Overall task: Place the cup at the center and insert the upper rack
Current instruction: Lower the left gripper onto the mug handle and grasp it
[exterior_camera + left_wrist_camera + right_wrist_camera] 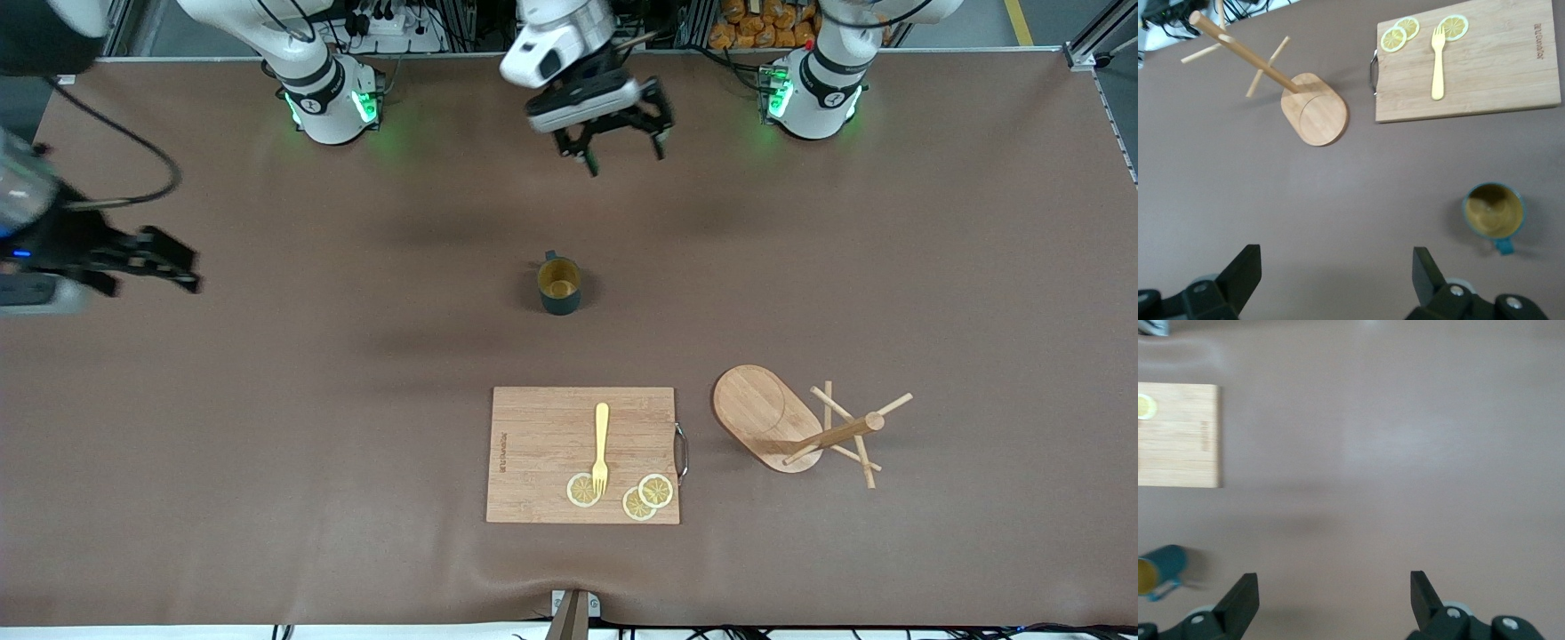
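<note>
1. The cup (559,285) stands upright on the bare table (267,400) about mid-table, its handle turned toward the robots' bases.
2. The left hand (620,147) hangs in the air over the table strip between the cup and the bases, touching nothing.
3. The upper rack (805,425) stands upright toward the left arm's end of the table, nearer the front camera than the cup, just beside the cutting board (582,454).
4. A yellow fork (601,447) and three lemon slices (646,497) rest on that board.
5. The right hand (156,260) hovers over the right arm's end of the table, well apart from the cup; it is blurred and its arm is partly cut off by the edge.
6. Both hands are spread wide and empty; the left fingers (1245,270) and right fingers (1245,595) probably stand at full spread.
</note>
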